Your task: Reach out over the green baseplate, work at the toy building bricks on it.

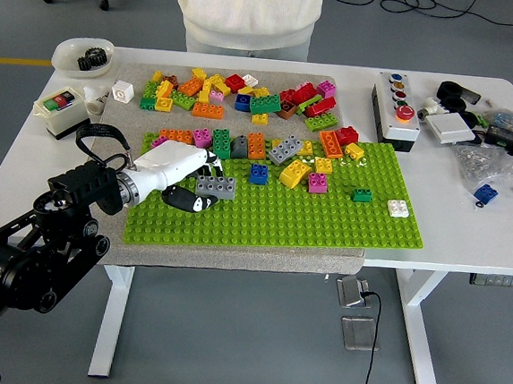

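Green baseplate (326, 218) on the table (469, 230) carries a loose row of bricks along its far edge, while most of its studs stand bare, so the work looks only begun. The left robot hand (179, 174) is over the baseplate's left end, its fingers (195, 201) curled beside a grey brick (216, 186), touching or nearly so; whether they truly grip it I cannot tell. A pile of loose bricks (238, 96) lies beyond the baseplate's far edge, unused. A person (248, 12) stands further back behind the table.
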Controlling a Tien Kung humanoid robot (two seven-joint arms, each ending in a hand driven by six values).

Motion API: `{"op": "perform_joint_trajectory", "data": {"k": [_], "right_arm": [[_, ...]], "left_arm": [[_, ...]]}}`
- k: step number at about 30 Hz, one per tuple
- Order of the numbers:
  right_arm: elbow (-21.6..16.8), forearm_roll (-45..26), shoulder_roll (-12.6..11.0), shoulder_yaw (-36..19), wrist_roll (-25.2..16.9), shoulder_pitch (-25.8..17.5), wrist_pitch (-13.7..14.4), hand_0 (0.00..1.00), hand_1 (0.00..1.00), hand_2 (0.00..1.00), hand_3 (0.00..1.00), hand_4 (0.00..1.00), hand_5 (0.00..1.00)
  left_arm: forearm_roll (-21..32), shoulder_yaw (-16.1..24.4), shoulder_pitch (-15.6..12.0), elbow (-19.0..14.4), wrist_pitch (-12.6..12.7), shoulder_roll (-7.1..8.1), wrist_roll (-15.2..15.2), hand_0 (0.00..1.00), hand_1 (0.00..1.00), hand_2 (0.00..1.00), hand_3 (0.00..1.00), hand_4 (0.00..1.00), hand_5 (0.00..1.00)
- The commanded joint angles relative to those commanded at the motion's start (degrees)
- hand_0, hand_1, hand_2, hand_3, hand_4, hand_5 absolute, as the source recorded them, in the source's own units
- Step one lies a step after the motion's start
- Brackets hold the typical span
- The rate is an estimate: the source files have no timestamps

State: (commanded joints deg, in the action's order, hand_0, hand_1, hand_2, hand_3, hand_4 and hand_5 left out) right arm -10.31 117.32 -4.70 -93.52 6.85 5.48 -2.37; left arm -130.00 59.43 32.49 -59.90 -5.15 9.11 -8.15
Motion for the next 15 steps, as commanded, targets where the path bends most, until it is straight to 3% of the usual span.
{"op": "perform_joint_trajectory", "data": {"k": [15], "right_arm": [[0.0, -0.2, 0.0, -0.1, 0.0, -0.2, 0.1, 0.729, 0.609, 0.615, 0.518, 0.711, 0.522]], "left_arm": [[0.0, 1.1, -3.0, -1.6, -1.1, -0.73, 1.1, 0.67, 0.575, 0.516, 0.533, 0.469, 0.23]]}}
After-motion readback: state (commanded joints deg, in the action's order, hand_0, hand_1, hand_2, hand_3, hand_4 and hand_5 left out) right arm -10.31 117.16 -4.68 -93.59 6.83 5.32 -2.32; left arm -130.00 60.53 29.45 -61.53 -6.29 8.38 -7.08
